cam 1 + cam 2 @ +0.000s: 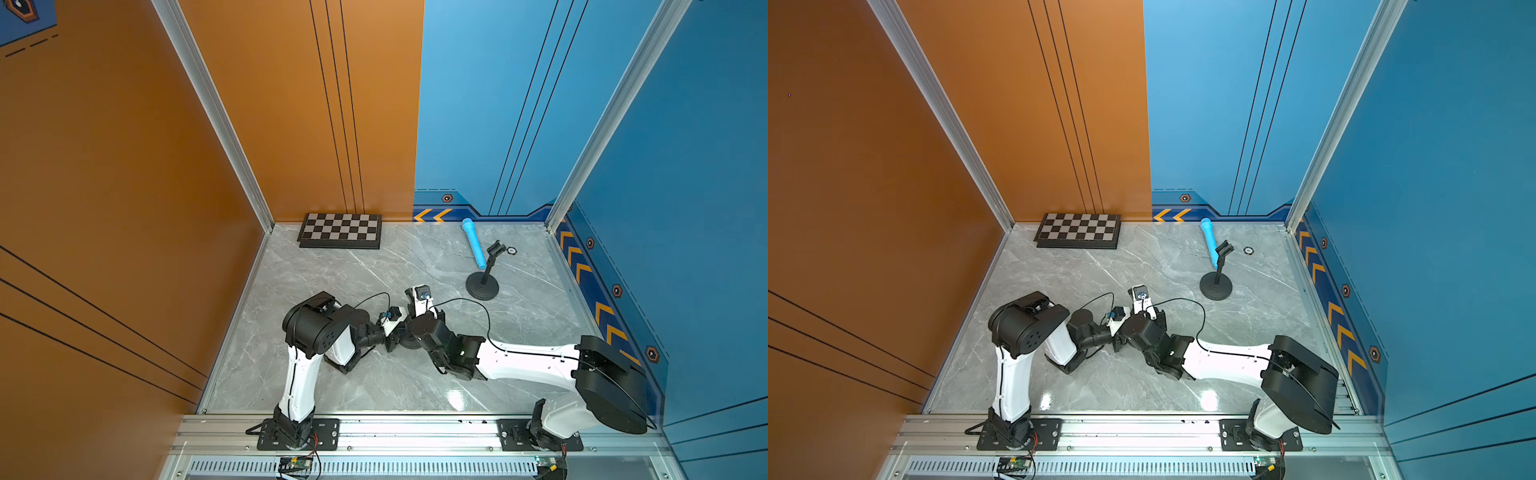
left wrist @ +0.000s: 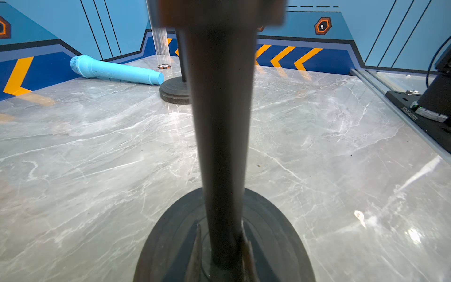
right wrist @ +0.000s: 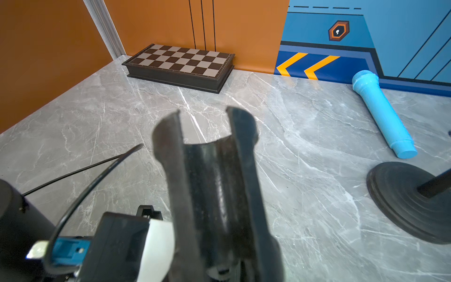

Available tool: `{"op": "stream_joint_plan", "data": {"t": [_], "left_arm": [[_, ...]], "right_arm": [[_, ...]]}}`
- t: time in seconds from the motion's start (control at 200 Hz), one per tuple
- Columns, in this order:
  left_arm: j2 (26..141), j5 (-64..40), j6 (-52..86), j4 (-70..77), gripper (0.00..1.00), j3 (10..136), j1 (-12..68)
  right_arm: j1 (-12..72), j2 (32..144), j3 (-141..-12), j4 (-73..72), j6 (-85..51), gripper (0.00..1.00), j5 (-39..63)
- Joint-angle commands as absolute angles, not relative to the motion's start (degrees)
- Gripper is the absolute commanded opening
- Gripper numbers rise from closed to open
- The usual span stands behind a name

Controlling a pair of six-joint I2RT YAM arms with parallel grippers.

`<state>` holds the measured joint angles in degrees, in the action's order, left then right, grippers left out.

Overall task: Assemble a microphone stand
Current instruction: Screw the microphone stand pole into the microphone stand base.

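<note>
A black stand base (image 2: 170, 244) lies on the marble table mid-front, with a dark pole (image 2: 220, 122) rising from it. My left gripper (image 2: 220, 228) is shut on the pole just above the base. In both top views the two arms meet over this stand (image 1: 408, 344). A black U-shaped microphone clip (image 3: 210, 175) fills the right wrist view, and my right gripper (image 3: 219, 256) is shut on its lower end, the fingers mostly hidden. A blue microphone (image 1: 473, 243) lies flat at the back right. Beside it a second stand (image 1: 482, 286) stands upright, carrying its own clip (image 1: 496, 248).
A folded chessboard (image 1: 340, 230) lies against the back wall at the left. A small round token (image 1: 511, 250) sits near the far right corner. Walls close the table on three sides, and an aluminium rail (image 1: 415, 428) carrying the arm mounts runs along the front.
</note>
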<state>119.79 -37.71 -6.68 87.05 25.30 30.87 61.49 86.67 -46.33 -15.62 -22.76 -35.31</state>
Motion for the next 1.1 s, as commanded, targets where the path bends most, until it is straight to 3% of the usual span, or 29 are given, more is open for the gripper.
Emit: {"op": "stream_joint_plan", "data": {"t": [0.0,0.07,0.205,0.285,0.535,0.821,0.996,1.096], "left_arm": [[122.4,-35.1,-7.1,80.8,0.26,25.1,30.9],[122.2,-35.2,-7.2,80.8,0.26,25.0,30.9],[122.1,-35.2,-7.7,80.8,0.26,24.8,31.0],[121.9,-35.3,-7.8,80.8,0.26,24.7,31.0],[121.7,-35.7,-8.0,80.9,0.26,24.4,31.0],[121.9,-35.8,-8.2,80.8,0.25,24.3,31.0],[121.9,-35.7,-8.3,80.8,0.25,24.3,31.0],[122.0,-35.5,-8.2,80.9,0.26,24.3,31.0]], "right_arm": [[57.5,84.8,-46.1,-15.2,-18.7,0.35,-19.7],[53.4,83.2,-45.9,-13.1,-9.6,0.42,-1.0],[47.2,81.9,-46.1,-6.7,3.2,0.49,21.7],[44.3,81.3,-46.3,-4.4,8.0,0.51,29.3],[36.9,83.8,-51.0,-0.5,14.5,0.5,36.3],[35.3,87.9,-57.6,4.7,20.3,0.49,36.3],[35.2,89.0,-58.7,5.8,20.8,0.33,34.6],[35.7,88.2,-57.0,3.0,17.8,0.19,31.0]]}}
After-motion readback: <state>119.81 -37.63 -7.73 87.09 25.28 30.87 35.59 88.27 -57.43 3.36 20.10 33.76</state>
